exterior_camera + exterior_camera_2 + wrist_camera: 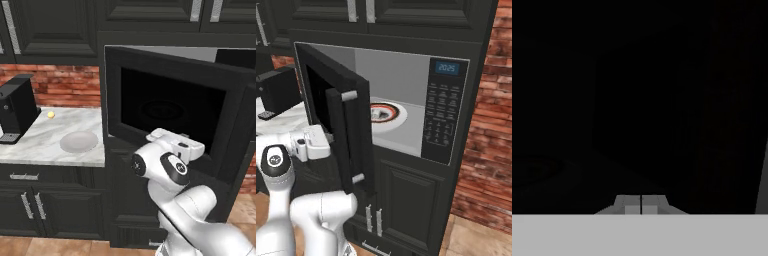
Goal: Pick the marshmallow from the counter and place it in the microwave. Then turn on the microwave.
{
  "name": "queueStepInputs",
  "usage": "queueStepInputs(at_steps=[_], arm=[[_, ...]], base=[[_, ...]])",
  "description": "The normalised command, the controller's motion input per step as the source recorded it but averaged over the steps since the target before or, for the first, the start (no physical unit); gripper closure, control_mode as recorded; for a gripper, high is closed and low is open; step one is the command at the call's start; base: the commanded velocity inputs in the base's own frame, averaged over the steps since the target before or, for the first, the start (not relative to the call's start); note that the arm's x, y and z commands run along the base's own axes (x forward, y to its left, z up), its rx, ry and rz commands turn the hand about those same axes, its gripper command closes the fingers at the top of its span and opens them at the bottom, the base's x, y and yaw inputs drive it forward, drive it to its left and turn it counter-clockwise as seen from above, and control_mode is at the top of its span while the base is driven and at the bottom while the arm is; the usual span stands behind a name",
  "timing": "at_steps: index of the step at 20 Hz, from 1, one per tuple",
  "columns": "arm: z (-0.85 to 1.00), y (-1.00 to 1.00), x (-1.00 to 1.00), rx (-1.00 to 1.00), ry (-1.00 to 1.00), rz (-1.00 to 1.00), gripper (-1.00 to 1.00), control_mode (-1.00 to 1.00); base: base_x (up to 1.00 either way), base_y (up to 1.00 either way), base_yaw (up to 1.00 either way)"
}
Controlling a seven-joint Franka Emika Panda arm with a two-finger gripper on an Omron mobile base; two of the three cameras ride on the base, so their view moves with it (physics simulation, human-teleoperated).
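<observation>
Base views flanking microwave [406, 100]; hand view perhaps door-close.

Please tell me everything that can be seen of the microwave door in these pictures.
The microwave door is a black frame around dark, glossy glass, through which the turntable faintly shows in the left base view. It stands partly open, swung out on its left edge. A dark bar handle on two silver mounts runs upright along its free edge. The hand, fingertips together, is right against the door's outer glass. Behind the door, the grey interior and red-ringed turntable show.
</observation>
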Motion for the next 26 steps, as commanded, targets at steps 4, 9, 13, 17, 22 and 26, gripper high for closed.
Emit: queueStepInputs(at_steps=[4, 9, 13, 17, 22, 26], arm=[[0.04, -0.22, 0.41, 0.00, 0.04, 0.08, 1.00, -1.00], [0.06, -0.19, 0.38, 0.00, 0.05, 0.08, 1.00, -1.00], [0.14, -0.14, 0.31, 0.00, 0.06, 0.07, 1.00, -1.00], [0.19, -0.12, 0.21, -0.01, 0.06, 0.07, 1.00, -1.00], [0.25, -0.10, 0.15, -0.01, 0.07, 0.06, 1.00, -1.00], [0.23, -0.07, 0.08, 0.00, 0.05, 0.06, 1.00, -1.00]], base=[[0.00, 0.00, 0.00], [0.00, 0.00, 0.00], [0.00, 0.00, 0.00], [0.00, 0.00, 0.00], [0.00, 0.00, 0.00], [0.00, 0.00, 0.00]])
